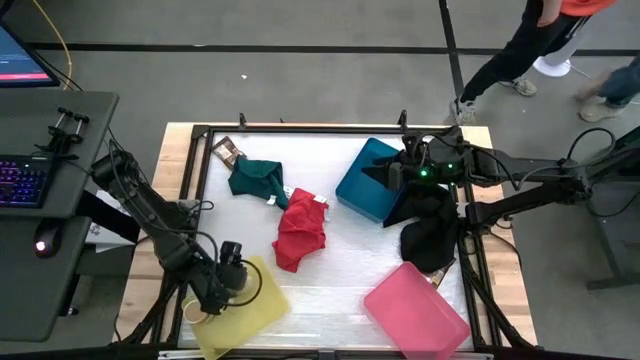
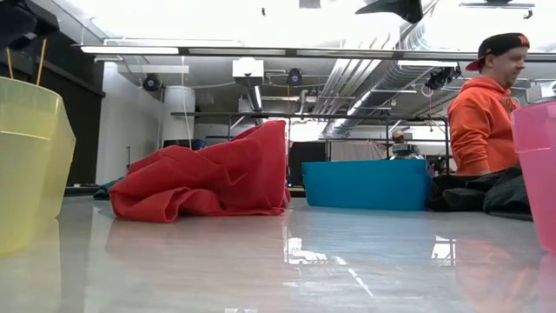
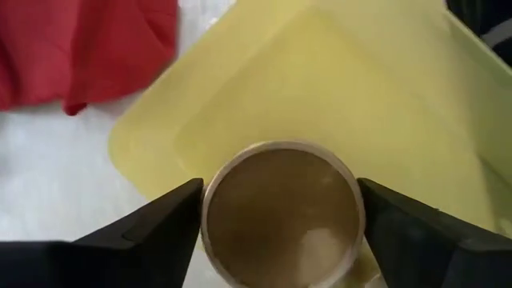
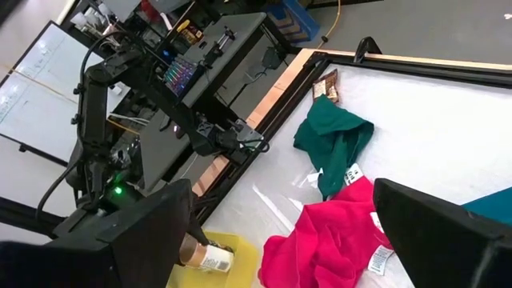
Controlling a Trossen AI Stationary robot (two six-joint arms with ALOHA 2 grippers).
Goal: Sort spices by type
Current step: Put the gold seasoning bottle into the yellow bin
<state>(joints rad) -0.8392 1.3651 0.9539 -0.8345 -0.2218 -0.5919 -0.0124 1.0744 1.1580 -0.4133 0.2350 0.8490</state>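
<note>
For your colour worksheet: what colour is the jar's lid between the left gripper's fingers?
Tan lid, clearest in the left wrist view.

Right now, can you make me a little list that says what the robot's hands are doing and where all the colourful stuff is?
left gripper: over the yellow tray, fingers either side of a tan-lidded jar
grip: cannot tell whether it holds the jar or is letting go
right gripper: open, empty, up by the blue tray
red cloth: crumpled mid-table
green cloth: behind the red one
black cloth: beside the blue tray
pink tray: front right corner
packet: far left corner
person: orange hoodie, beyond the table
</note>
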